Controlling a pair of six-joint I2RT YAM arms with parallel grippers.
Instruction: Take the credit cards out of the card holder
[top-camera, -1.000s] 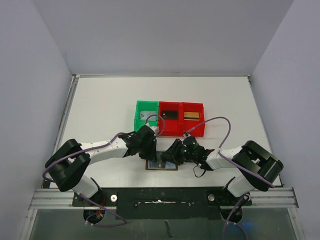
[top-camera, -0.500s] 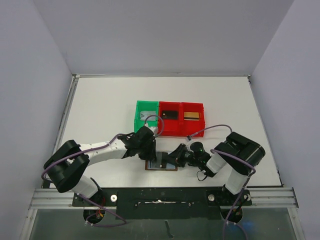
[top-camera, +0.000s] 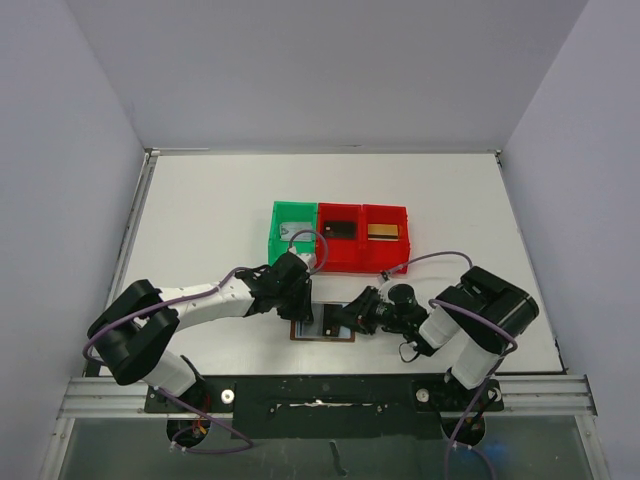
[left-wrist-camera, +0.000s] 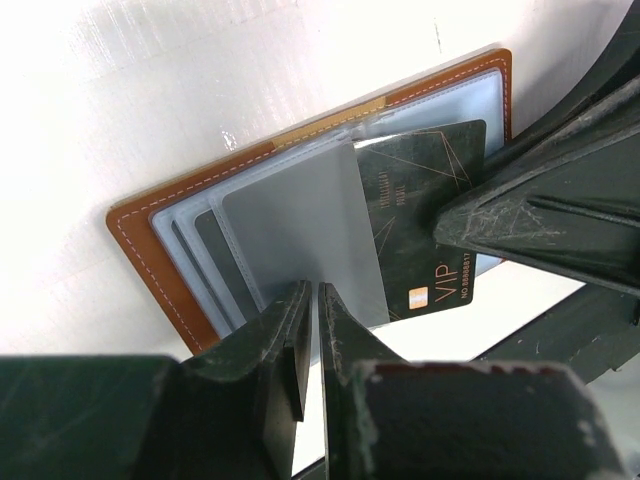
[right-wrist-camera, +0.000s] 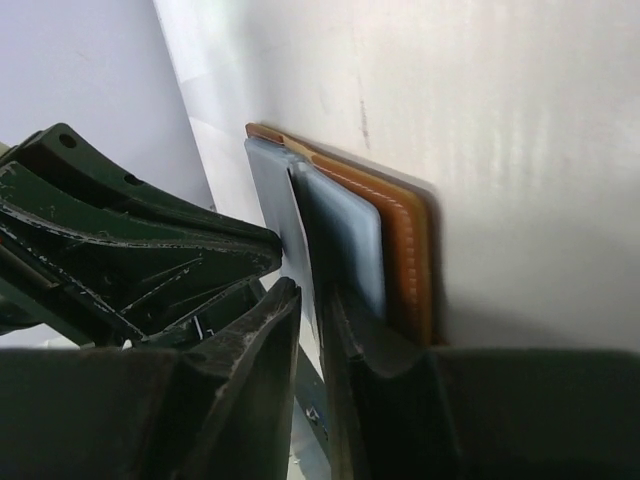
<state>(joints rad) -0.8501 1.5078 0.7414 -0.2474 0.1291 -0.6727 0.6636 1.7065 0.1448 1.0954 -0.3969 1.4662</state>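
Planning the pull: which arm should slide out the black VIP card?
Right. The right gripper pinches the black VIP card; the left gripper clamps a pale sleeve panel, likely steadying the card holder.

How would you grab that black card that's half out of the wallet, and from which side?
Take the black card by its bare end with the gold chip, which pokes past the pale sleeve of the wallet; the rest is tucked in. It is thin and flat, so pinch across its faces, coming from that open side. The right gripper pinches its edge.
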